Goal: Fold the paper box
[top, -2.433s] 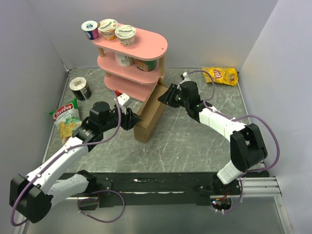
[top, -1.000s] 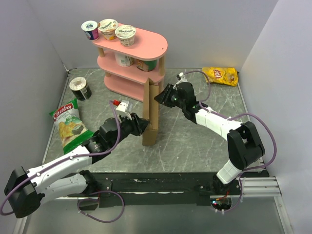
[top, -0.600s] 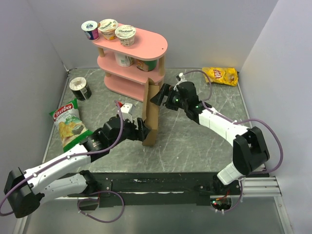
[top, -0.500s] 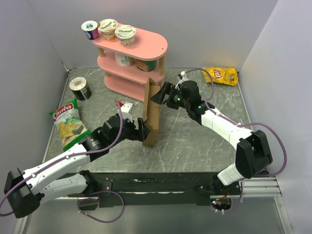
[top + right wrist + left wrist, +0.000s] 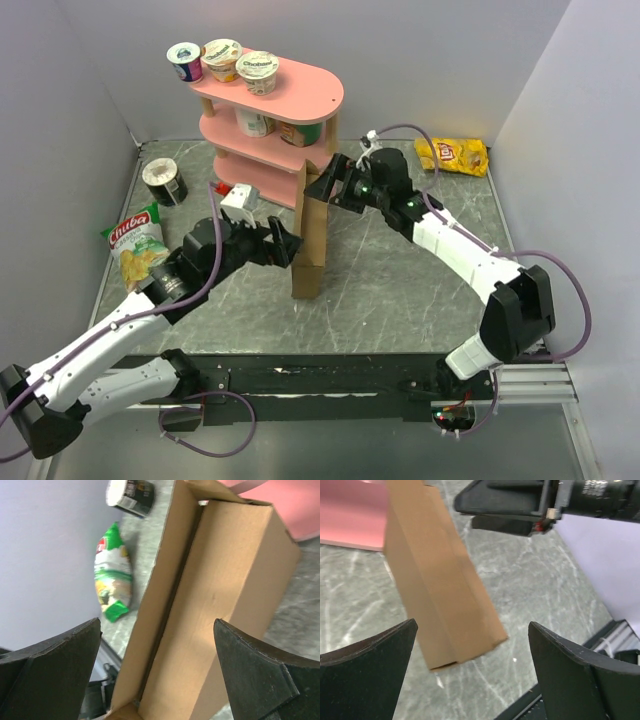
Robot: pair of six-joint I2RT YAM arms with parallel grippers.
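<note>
Box status: paper box (image 5: 309, 235) lies on its side near centre of table (image 5: 400, 285), long axis front to back, just at 6 o'clock of pink shelf (image 5: 270, 95). Can't tell if its far end touches the shelf. Left gripper (image 5: 284, 246) sits at box's 9 o'clock, fingers spread wide, nothing held. Its wrist cam shows box between the fingers w/ a gap each side. Right gripper (image 5: 322, 186) is at box's 12 o'clock by the far end, also spread wide and empty, w/ no contact seen. Green chip bag (image 5: 135, 250) at table's 9 o'clock, can (image 5: 164, 180) at 10, yellow bag (image 5: 452, 155) at 1.
</note>
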